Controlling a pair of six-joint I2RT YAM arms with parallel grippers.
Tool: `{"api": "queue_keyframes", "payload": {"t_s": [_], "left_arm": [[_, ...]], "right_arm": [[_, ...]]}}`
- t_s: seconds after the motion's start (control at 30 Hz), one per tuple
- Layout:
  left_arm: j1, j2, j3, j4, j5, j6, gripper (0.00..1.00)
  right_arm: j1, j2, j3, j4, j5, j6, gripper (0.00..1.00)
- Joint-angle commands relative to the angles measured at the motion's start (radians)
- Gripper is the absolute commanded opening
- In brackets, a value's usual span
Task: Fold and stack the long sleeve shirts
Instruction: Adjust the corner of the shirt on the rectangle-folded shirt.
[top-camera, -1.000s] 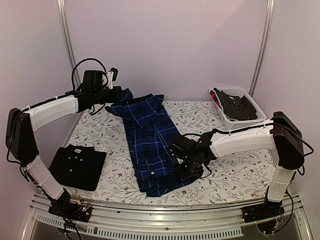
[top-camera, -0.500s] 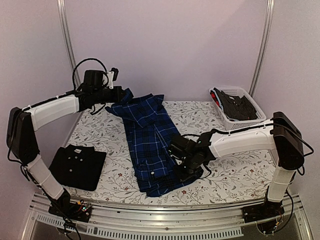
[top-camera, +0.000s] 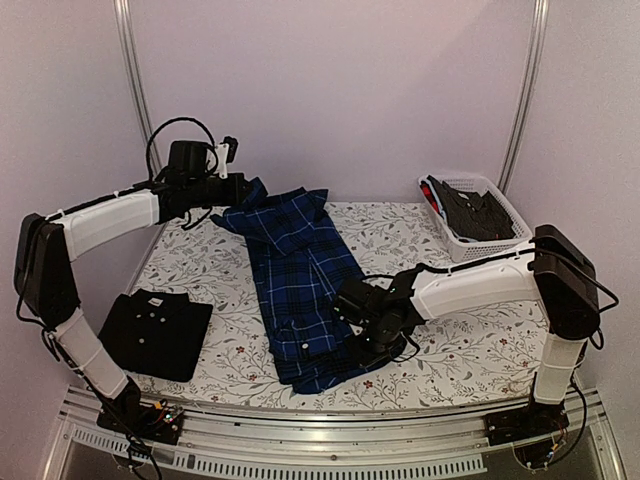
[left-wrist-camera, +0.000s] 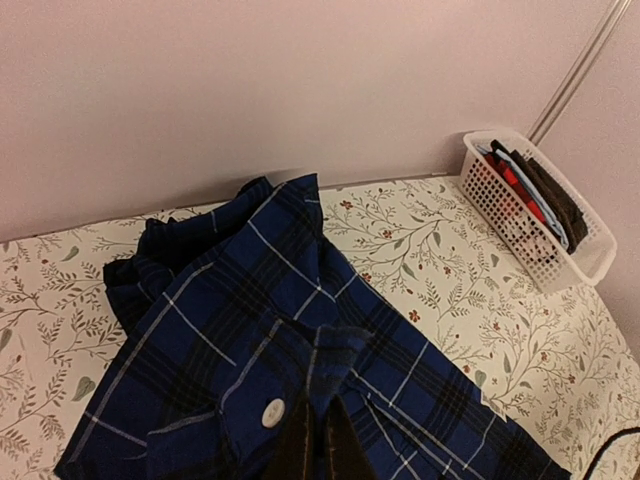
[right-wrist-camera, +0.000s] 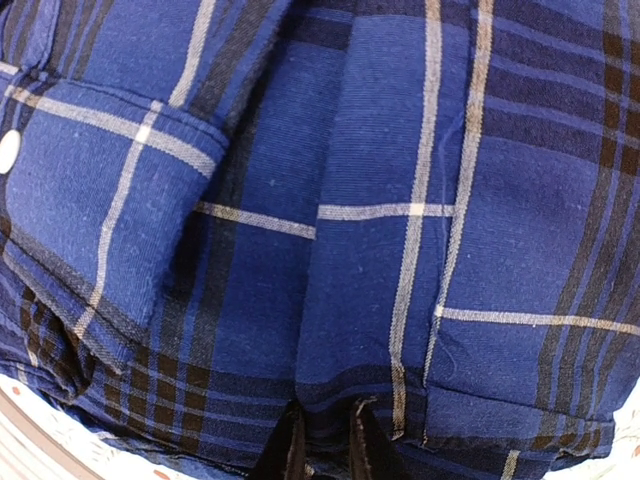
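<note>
Two robot arms work a blue plaid shirt (top-camera: 300, 270) laid lengthwise down the middle of a floral-patterned tabletop (top-camera: 470, 340). The left end effector (top-camera: 248, 190) is clenched on the shirt's far end and holds that cloth lifted off the surface near the back wall. The left wrist view shows its fingertips (left-wrist-camera: 300, 452) pressed together on bunched plaid just beside a white button (left-wrist-camera: 273, 410). The right end effector (top-camera: 360, 342) is down on the shirt's near right edge. In the right wrist view its fingers (right-wrist-camera: 290, 445) stand almost together, with a ridge of plaid pinched between them.

A black shirt (top-camera: 155, 332), folded into a neat rectangle with its small white buttons facing up, lies at the near left corner of the tabletop, well apart from the plaid one.

At the far right corner sits a white lattice basket (top-camera: 480, 245). It holds dark garments (top-camera: 480, 212) heaped to the rim, with a strip of red fabric (left-wrist-camera: 510, 180) showing along one side.
</note>
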Motion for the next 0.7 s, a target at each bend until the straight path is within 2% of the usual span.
{"api": "queue_keyframes", "payload": {"t_s": [0.0,0.13,0.67], "left_arm": [[0.011,0.014,0.026,0.010,0.014,0.008,0.00],[0.013,0.013,0.026,0.009,0.015,0.009,0.00],[0.015,0.006,0.029,0.015,0.022,0.008,0.00]], "right_arm": [[0.011,0.014,0.014,-0.020,0.018,0.013,0.11],[0.011,0.001,0.027,-0.031,0.034,0.018,0.00],[0.014,-0.087,0.060,-0.037,-0.005,0.005,0.00]]}}
